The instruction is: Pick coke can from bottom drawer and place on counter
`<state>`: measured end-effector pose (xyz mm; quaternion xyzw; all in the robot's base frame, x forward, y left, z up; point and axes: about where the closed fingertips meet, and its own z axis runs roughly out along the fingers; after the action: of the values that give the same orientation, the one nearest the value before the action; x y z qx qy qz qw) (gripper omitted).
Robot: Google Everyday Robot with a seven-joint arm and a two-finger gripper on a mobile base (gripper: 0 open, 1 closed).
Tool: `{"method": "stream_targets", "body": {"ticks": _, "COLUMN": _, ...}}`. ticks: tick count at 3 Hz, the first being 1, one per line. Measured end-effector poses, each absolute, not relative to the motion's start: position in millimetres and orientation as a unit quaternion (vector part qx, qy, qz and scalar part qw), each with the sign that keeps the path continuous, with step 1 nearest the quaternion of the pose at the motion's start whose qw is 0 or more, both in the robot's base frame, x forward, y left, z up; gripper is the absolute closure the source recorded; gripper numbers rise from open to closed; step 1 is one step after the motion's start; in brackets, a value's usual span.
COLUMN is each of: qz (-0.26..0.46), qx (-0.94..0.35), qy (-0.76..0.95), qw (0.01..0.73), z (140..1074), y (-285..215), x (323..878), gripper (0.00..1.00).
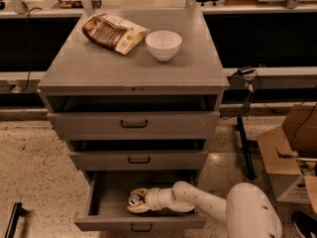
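Observation:
The bottom drawer [99, 202] is pulled open under two upper drawers. The coke can [133, 199] lies inside it, left of middle, with its silver top facing up and towards me. My gripper [137, 201] reaches into the drawer from the right, low over the drawer floor, and sits right around the can. My white arm [198, 202] runs from the lower right. The counter [188, 68] is the grey top of the cabinet.
A brown snack bag [113, 32] and a white bowl [163, 44] sit on the counter. The top drawer [133, 124] and the middle drawer [138, 159] stand slightly open. Cardboard boxes [290, 148] and a black stand [245, 143] are on the floor to the right.

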<state>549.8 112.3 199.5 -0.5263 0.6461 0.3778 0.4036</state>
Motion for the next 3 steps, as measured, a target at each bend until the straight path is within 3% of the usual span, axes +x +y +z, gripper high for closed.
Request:
{"method": "stream_targets", "body": {"ticks": 1, "qz": 0.395, "qx": -0.536, "qy": 0.626, "qw": 0.406, "z": 204, "y": 117, "x": 547, "gripper": 0.89}}
{"method": "stream_targets", "body": {"ticks": 2, "qz": 0.394, "qx": -0.541, "qy": 0.605, "qw": 0.43, "z": 239, "y": 112, "x": 549, "gripper": 1.0}}
{"method": "stream_targets", "body": {"ticks": 3, "qz": 0.373, "qx": -0.539, "qy": 0.589, "qw": 0.473, "z": 309, "y": 94, "x": 549, "gripper": 1.0}}
